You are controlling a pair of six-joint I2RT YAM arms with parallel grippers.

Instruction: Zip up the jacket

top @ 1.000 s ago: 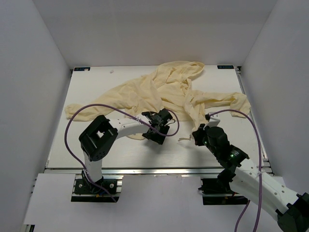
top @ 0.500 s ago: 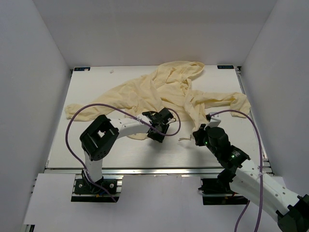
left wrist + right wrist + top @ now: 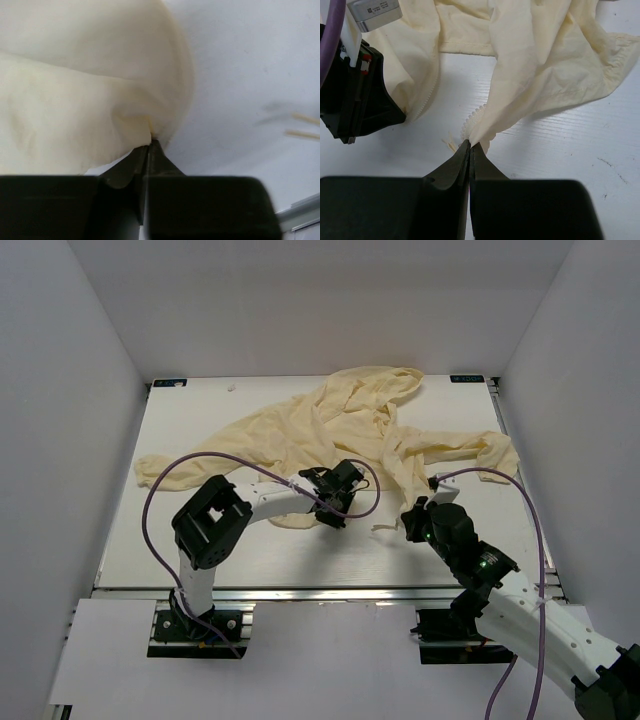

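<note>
The cream jacket (image 3: 340, 425) lies crumpled and unzipped across the far half of the white table (image 3: 180, 540). My left gripper (image 3: 338, 518) is at its near hem. In the left wrist view the jaws meet on a fold of the jacket (image 3: 75, 100) at the left gripper's tips (image 3: 150, 142). My right gripper (image 3: 403, 525) is shut on the other front edge. The right wrist view shows the toothed zipper tape (image 3: 475, 120) pinched in the right gripper (image 3: 470, 145). The left gripper's black body (image 3: 355, 100) sits beside a second zipper edge (image 3: 427, 100).
Purple cables (image 3: 160, 490) loop over both arms. White walls close in the table on the left, right and far sides. The jacket's sleeves reach toward the left edge (image 3: 150, 470) and the right edge (image 3: 500, 450). Loose threads (image 3: 449, 144) lie near the right fingertips.
The left gripper's jaws have closed onto the jacket's hem while it shifted a little to the right. The right gripper has kept its hold with hardly any movement.
</note>
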